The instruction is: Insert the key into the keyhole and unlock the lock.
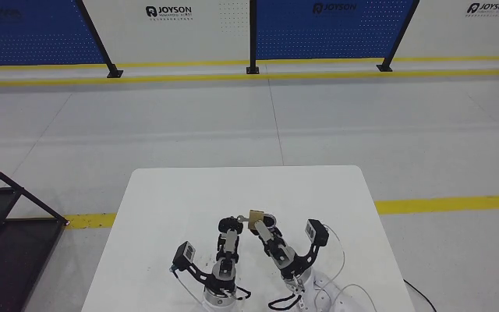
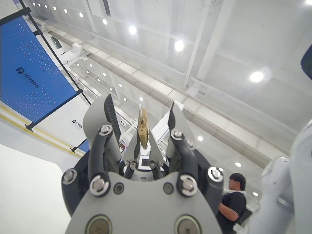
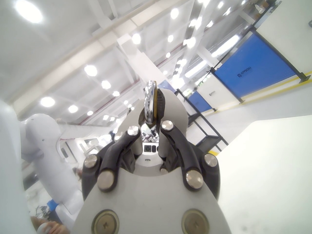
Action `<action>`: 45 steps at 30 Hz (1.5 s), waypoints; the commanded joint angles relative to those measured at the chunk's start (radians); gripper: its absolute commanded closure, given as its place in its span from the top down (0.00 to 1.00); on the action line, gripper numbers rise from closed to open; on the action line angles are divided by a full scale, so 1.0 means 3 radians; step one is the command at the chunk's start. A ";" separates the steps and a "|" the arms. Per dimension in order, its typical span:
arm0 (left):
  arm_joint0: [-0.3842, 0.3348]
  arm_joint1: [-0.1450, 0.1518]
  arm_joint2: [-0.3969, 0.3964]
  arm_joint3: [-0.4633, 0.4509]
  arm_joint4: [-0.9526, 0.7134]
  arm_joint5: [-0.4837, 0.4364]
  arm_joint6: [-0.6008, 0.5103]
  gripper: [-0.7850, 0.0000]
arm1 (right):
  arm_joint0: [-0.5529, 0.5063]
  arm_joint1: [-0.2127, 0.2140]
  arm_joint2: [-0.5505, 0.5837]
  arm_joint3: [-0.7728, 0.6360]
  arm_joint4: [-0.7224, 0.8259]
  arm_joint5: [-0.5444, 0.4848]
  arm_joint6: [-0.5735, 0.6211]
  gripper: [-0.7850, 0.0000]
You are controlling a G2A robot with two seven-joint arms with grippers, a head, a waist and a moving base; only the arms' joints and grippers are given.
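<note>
Top view: two arms come up from the near edge of a white table (image 1: 234, 187), their bases cut off by the bottom of the picture. The left gripper (image 1: 231, 225) and the right gripper (image 1: 264, 225) point upward, close together, with a small brass lock (image 1: 256, 215) at their tips. A thin silvery sliver, probably the key (image 1: 244, 219), juts from the lock toward the left gripper. It is too small to tell whether it sits in the keyhole. Both grippers are well in from the table's side edges and far edge.

Left wrist view: the left gripper (image 2: 141, 99) is spread wide, its dark-padded fingers (image 2: 111, 115) holding nothing. Beyond the gap, the lock (image 2: 143, 132) stands upright, pinched between the other arm's pale fingers.

Right wrist view: the right gripper (image 3: 153, 98) is closed tight on the lock (image 3: 154, 109), seen edge-on. A smooth silvery part lies against the brass; what it is cannot be made out.
</note>
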 commanded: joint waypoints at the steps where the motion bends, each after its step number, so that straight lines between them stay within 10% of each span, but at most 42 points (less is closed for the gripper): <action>1: 0.0130 0.0043 -0.0165 -0.0089 -0.0068 -0.0149 -0.0149 0.62 | -0.0020 0.0014 0.0060 -0.0021 -0.0024 0.0013 0.0073 0.00; 7: 0.0365 0.0207 -0.0706 -0.0135 -0.0254 -0.0670 -0.0818 1.00 | -0.0108 0.0075 0.0212 -0.0117 -0.0111 0.0080 0.0462 0.00; 12: 0.0524 0.0332 -0.0895 -0.0290 -0.0678 -0.0670 -0.1408 1.00 | -0.0217 0.0124 0.0328 -0.0246 -0.0136 0.0198 0.0752 0.00; 24: 0.0486 0.0333 -0.0903 -0.0292 -0.0641 -0.0558 -0.1522 1.00 | -0.0233 0.0121 0.0297 -0.0276 -0.0105 0.0240 0.0812 0.00; 37: 0.0318 0.0617 -0.1172 -0.0218 -0.1144 -0.0670 -0.2986 1.00 | -0.0271 0.0186 0.0376 -0.0233 0.0309 0.0000 0.1294 0.00; 45: 0.0266 0.0803 -0.1167 -0.0292 -0.1884 -0.0670 -0.3710 0.64 | -0.0246 0.0192 0.0343 -0.0240 0.0396 0.0043 0.1456 0.00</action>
